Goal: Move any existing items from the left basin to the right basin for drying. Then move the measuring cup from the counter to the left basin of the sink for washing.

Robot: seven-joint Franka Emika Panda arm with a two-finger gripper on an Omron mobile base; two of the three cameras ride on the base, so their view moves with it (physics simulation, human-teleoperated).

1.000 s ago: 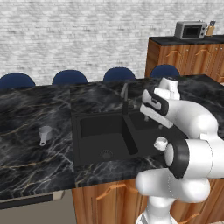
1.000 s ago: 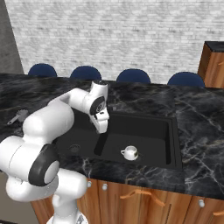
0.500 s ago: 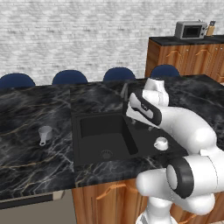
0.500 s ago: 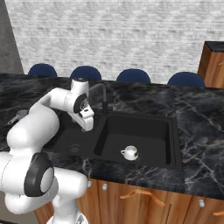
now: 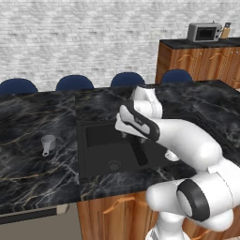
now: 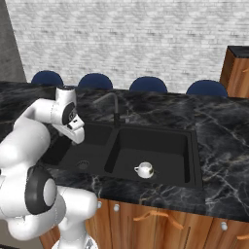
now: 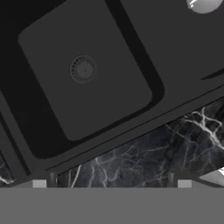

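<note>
Cup [image 5: 171, 155] half hidden behind arm

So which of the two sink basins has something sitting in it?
The right basin: the small white-silver cup rests on its floor. The left basin shows just its round drain.

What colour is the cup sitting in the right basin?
White-silver cup, clearest in the right base view.

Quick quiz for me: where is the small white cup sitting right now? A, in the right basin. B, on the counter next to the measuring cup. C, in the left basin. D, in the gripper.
A: the small white cup rests on the floor of the right basin, while the left basin holds only its drain.
</note>
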